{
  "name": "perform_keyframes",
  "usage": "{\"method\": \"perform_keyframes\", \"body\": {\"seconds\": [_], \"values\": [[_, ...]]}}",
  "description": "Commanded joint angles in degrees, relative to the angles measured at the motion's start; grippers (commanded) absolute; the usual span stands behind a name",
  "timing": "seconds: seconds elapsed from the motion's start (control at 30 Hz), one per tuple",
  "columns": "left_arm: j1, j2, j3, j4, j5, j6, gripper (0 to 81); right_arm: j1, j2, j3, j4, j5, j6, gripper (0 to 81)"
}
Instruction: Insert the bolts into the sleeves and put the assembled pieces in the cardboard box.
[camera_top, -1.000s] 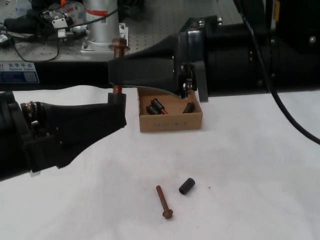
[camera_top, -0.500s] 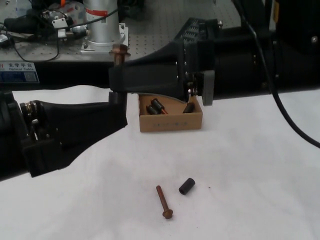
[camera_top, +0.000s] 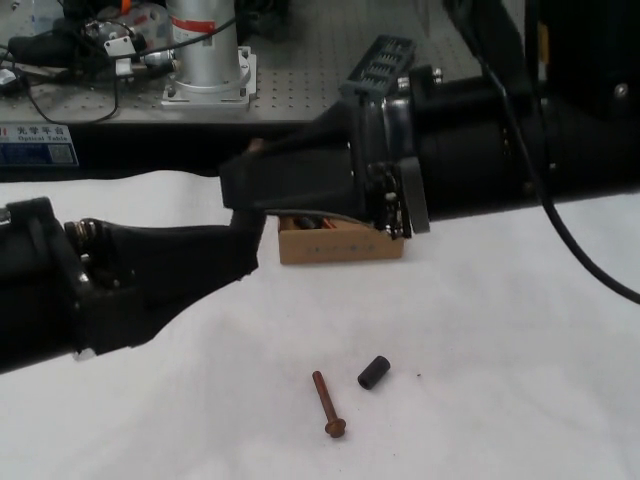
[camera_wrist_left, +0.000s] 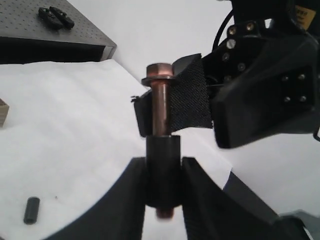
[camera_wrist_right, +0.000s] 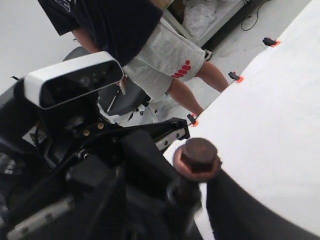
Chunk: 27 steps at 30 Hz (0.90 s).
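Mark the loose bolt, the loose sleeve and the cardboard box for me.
loose bolt (camera_top: 326, 402): high view, middle of its shank.
loose sleeve (camera_top: 374, 372): high view, middle of its side.
cardboard box (camera_top: 340, 246): high view, its front wall.

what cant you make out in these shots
High view: what lies in the cardboard box, behind the right gripper.
Left wrist view: the bolt shank inside the sleeve, hidden by its wall and the left gripper.
Right wrist view: the sleeve, under the bolt's head and the right gripper.
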Motion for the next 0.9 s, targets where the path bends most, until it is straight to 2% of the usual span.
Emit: {"method": "perform_keyframes", "body": {"seconds": [0.0,0.37,0.47,0.63,0.73,0.87], "values": [[0.27,-0.59,-0.95,-3.38,-2.8,1.67,0.7,-0.02,-0.39,-0.15,0.68,-0.79,-0.89,37.3],[0.27,-0.59,-0.95,-3.38,-2.94,4.07,0.7,-0.72,-0.39,-0.15,1.81,0.1,-3.88,37.3],[0.27,-0.44,-0.95,-3.38,-3.93,6.47,0.7,-2.95,-0.78,-0.15,6.16,0.1,-6.5,37.3],[0.27,3.67,-1.06,-3.38,-5.27,8.95,0.7,-9.69,-3.58,-0.15,18.84,0.3,-15.13,37.2],[0.27,9.43,-1.77,-3.38,-5.02,10.57,0.7,-14.25,-5.79,-0.15,25.1,1.85,-21.19,31.1],[0.27,19.94,-5.4,-3.38,-4.67,14.0,0.7,-20.34,-8.24,-0.15,29.6,2.88,-26.28,13.9]]}}
